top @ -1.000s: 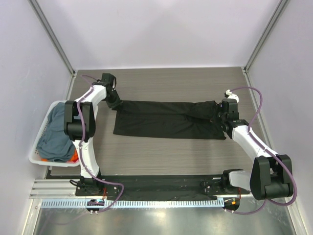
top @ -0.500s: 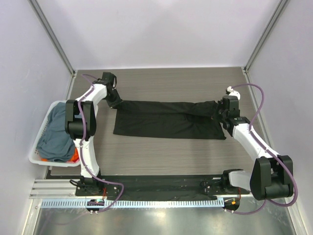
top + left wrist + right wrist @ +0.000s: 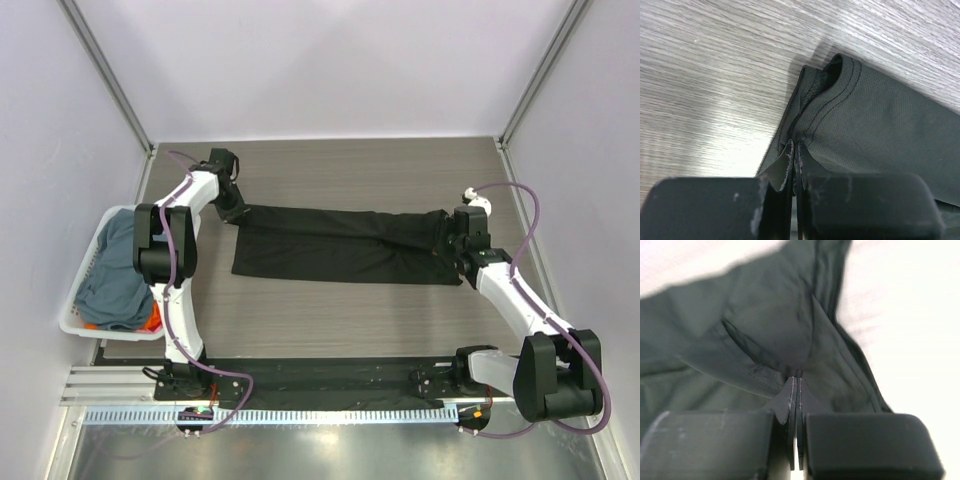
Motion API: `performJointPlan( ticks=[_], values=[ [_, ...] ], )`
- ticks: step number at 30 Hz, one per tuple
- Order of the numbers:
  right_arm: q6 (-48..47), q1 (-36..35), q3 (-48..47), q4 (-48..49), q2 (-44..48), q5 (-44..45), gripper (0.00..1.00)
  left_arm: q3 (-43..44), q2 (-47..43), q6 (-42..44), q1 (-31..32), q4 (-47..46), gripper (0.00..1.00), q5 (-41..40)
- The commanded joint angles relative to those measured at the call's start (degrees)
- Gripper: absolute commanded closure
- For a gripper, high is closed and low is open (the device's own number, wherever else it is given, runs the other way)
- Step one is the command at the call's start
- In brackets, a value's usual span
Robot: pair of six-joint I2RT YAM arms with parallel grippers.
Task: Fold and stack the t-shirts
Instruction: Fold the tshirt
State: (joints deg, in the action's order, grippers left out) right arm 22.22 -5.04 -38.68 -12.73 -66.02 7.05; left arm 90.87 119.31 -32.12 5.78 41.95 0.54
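Observation:
A black t-shirt (image 3: 340, 245) lies stretched across the wooden table as a long folded band. My left gripper (image 3: 237, 207) is shut on its far left corner; in the left wrist view the hemmed edge (image 3: 830, 100) bunches up just ahead of the closed fingertips (image 3: 795, 147). My right gripper (image 3: 450, 233) is shut on the shirt's right end, where dark cloth (image 3: 765, 330) folds into the pinched fingertips (image 3: 796, 377). A slate blue-grey t-shirt (image 3: 112, 268) fills the basket at the left, with a bit of an orange one (image 3: 152, 320) showing under it.
A white lattice-sided basket (image 3: 72, 318) stands at the table's left edge, beside the left arm's base. Pale walls with metal posts close in the table on three sides. A black rail with a cable track (image 3: 320, 415) runs along the near edge.
The left gripper has closed on the shirt's left corner. The right arm has pulled its end slightly nearer.

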Motion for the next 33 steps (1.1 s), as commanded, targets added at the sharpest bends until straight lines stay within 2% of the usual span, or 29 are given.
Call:
performJointPlan(
  ticks=[1,17,26,33],
  values=[
    [1.2,-0.6,3.2,0.7,1.2,1.4,0.99,0.9,-0.9,1.3,0.1,0.6,1.00,-0.9],
    [4.6,-2.5,7.8,1.9,2.9,0.0,0.99,2.1,0.3,2.3,0.1,2.7,1.00,-1.9],
    [11.7,-7.2,7.9,-1.7,2.5,5.5,0.99,2.3,0.0,2.6,0.2,3.4,1.00,-1.5],
    [13.1,-7.9,8.8,-3.7,3.7,11.9,0.99,3.6,0.3,3.3,0.2,4.8,1.00,-2.6]
  ],
)
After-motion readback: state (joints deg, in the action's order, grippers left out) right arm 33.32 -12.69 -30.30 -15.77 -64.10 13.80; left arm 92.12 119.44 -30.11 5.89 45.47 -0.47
